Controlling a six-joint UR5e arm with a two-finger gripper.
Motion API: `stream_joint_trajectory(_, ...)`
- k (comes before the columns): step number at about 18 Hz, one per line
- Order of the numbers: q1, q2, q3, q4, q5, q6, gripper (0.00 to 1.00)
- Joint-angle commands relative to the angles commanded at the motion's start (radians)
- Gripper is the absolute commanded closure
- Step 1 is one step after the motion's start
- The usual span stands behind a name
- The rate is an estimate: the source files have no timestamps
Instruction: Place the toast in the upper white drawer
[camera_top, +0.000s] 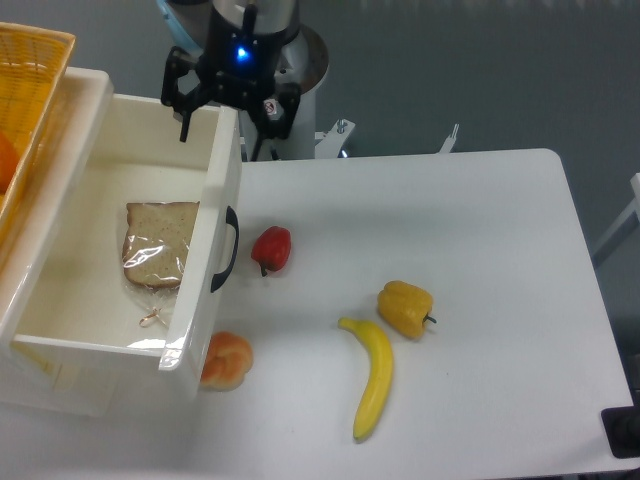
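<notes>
One toast (158, 244), bagged in clear plastic, flat on floor of upper white drawer (60, 345), near front wall behind black handle (226, 262). Gripper (222, 110) at 12 o'clock from toast, above drawer's back corner, jaws spread apart, grasping nothing.

On table (480, 250), counted: one red pepper (271, 248) at 3 o'clock from toast; one yellow pepper (405, 308); one banana (372, 376); one bun (226, 360) at 5 o'clock, touching drawer front.

One yellow basket (25, 90) at 10 o'clock.

Small sticker on robot base (290, 75), text unreadable.
</notes>
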Motion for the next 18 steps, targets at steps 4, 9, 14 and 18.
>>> stream_joint_trajectory(4, 0.035, -0.006, -0.003, 0.035, 0.078, 0.024, 0.0)
stream_joint_trajectory(9, 0.068, -0.003, -0.009, 0.034, 0.138, 0.188, 0.0)
stream_joint_trajectory(14, 0.086, -0.017, -0.023, 0.034, 0.224, 0.325, 0.0)
stream_joint_trajectory(18, 0.106, -0.057, -0.041, 0.038, 0.237, 0.399, 0.0)
